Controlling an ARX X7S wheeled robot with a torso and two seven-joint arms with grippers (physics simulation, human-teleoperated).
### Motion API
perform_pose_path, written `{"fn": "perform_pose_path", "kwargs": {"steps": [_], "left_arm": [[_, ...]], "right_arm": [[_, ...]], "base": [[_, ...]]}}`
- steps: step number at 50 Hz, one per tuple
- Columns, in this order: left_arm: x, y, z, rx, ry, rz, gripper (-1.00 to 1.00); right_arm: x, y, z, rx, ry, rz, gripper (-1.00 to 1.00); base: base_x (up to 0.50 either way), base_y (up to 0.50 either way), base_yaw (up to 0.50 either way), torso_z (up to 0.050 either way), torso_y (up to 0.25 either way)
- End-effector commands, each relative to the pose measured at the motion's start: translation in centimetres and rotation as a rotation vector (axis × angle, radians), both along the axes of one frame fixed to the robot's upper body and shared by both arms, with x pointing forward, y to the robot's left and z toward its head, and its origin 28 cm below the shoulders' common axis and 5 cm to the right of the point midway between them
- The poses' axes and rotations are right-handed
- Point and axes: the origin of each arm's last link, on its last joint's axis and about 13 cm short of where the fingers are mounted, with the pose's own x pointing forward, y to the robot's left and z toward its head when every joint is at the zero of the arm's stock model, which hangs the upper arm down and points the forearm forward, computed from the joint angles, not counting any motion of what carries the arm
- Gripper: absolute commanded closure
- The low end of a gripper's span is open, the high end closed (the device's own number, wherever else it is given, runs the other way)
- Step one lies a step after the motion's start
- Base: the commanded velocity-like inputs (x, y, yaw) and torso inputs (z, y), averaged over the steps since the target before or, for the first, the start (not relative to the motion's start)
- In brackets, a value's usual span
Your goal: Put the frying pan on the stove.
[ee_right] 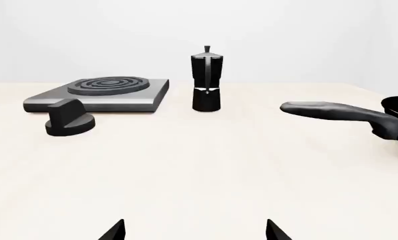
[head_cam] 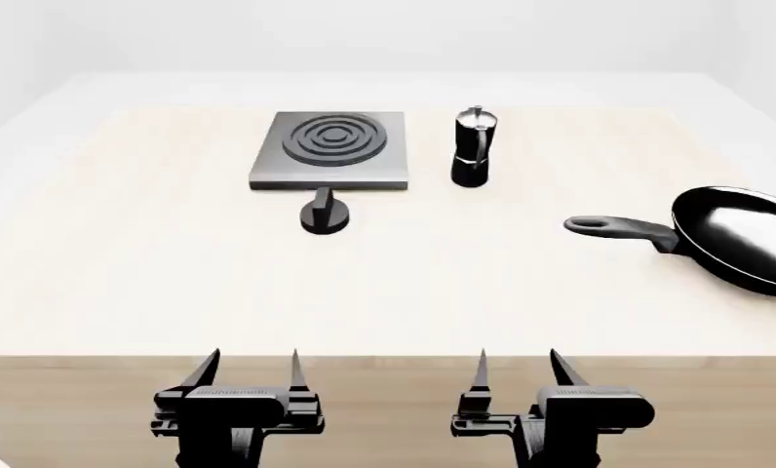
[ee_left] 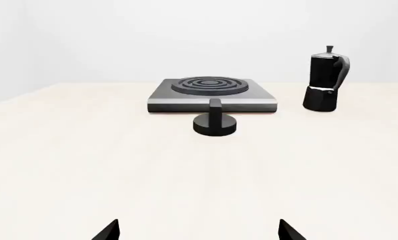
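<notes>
The frying pan [head_cam: 746, 237], glossy black, lies on the table at the right, its long dark handle [head_cam: 618, 229] pointing left; the right wrist view shows the handle [ee_right: 332, 111] and a bit of the pan's rim. The stove [head_cam: 332, 147], a grey square plate with dark rings, sits at the back left of centre, and shows in the left wrist view [ee_left: 211, 94] and the right wrist view [ee_right: 102, 93]. My left gripper [head_cam: 249, 369] and right gripper [head_cam: 516, 367] are both open and empty, held side by side at the table's near edge, far from pan and stove.
A black-and-silver moka pot [head_cam: 473, 146] stands just right of the stove. A small black round knob [head_cam: 325, 213] lies in front of the stove. The light wooden table [head_cam: 154, 283] has its front edge right at my fingertips.
</notes>
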Motion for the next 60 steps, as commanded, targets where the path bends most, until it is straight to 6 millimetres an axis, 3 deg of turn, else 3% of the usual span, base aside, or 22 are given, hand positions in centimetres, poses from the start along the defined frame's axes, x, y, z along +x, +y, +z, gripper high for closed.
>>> {"fn": "perform_pose_path", "kwargs": {"steps": [1,10,17,36,60], "left_arm": [[-0.1,-0.3,0.4,0.038,0.007,-0.012,-1.00],[-0.4,-0.5,4.9,0.048,-0.086,-0.038,-1.00],[-0.6,-0.7,5.8,0.052,-0.101,-0.045,-1.00],[-1.3,-0.7,7.3,0.048,-0.146,-0.051,-1.00],[-1.6,-0.7,7.7,0.048,-0.154,-0.051,-1.00]], "right_arm": [[0.0,-0.1,0.5,0.005,0.003,0.001,-1.00],[-0.4,-0.3,3.1,0.001,-0.032,0.009,-1.00],[-0.7,-0.2,4.4,0.003,-0.061,0.018,-1.00],[-1.0,-0.1,6.2,0.004,-0.094,0.028,-1.00],[-0.8,-0.2,6.5,0.021,-0.086,0.025,-1.00]], "base": [[0.00,0.00,0.00,0.000,0.000],[0.00,0.00,0.00,0.000,0.000],[0.05,0.00,0.00,0.000,0.000],[0.22,0.00,0.00,0.000,0.000],[0.23,0.00,0.00,0.000,0.000]]}}
